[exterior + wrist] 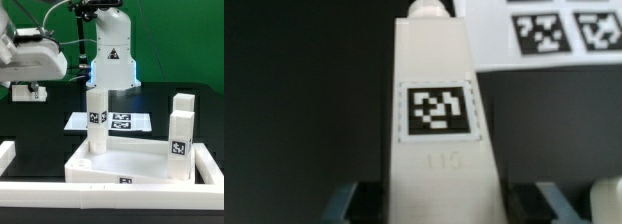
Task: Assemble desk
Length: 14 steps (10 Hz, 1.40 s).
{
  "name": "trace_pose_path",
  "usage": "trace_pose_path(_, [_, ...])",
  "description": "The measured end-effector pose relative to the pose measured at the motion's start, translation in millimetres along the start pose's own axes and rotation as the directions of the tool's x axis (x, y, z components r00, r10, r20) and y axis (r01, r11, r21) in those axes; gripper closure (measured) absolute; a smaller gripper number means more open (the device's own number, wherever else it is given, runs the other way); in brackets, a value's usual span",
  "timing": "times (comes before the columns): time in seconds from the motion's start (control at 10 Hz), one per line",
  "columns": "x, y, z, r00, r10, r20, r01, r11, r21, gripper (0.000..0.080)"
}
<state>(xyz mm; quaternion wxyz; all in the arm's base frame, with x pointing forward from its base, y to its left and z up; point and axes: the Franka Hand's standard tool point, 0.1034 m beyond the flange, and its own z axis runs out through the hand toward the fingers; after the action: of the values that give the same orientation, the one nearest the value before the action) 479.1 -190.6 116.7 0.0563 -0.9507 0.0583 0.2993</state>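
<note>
The white desk top (150, 172), a tray with a raised rim, lies at the front of the black table. One tagged white leg (95, 120) stands upright at its far left corner. Two more legs (179, 140) stand at its right side. My gripper (26, 94) hangs high at the exterior view's left, well away from the top. In the wrist view another leg (438, 70), tag facing the camera, runs lengthwise between my fingers (352, 200), raised above the table. The gripper (450, 202) is shut on this leg.
The marker board (122, 123) (562, 30) lies flat behind the desk top. The arm's white base (112, 62) stands at the back. A white rail (60, 194) runs along the front, and another piece (8, 152) sits at the exterior view's left.
</note>
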Motion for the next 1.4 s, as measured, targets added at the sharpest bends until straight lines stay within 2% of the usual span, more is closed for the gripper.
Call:
trace_pose_path(0.1, [13.9,-12.6,-15.2,0.996,-0.012,-0.089,0.009,0.999,-0.034,0.0512])
trace_pose_path(0.2, [18.1,-22.4,-41.3,0.992,-0.034,-0.122,0.03,0.999,-0.038,0.0512])
trace_pose_path(0.3, [27.5,-27.9,-78.5,0.977,-0.03,-0.209,0.022,0.999,-0.043,0.0512])
trace_pose_path(0.4, [28.2,-37.6,-98.7,0.959,-0.027,-0.283,0.017,0.999,-0.037,0.0512])
trace_pose_path(0.8, [36.4,-31.9,-102.0,0.853,-0.033,-0.521,0.001,0.998,-0.063,0.0512])
trace_pose_path(0.9, [36.0,-35.9,-103.1,0.831,-0.023,-0.555,-0.011,0.998,-0.058,0.0512])
trace_pose_path(1.1, [40.5,-72.0,-112.3,0.748,0.009,-0.664,-0.024,1.0,-0.014,0.0512])
trace_pose_path(1.3, [50.4,-100.8,-115.3,0.663,0.077,-0.745,-0.049,0.997,0.06,0.0512])
trace_pose_path(1.4, [55.5,-117.2,-115.8,0.628,0.074,-0.775,-0.05,0.997,0.055,0.0512])
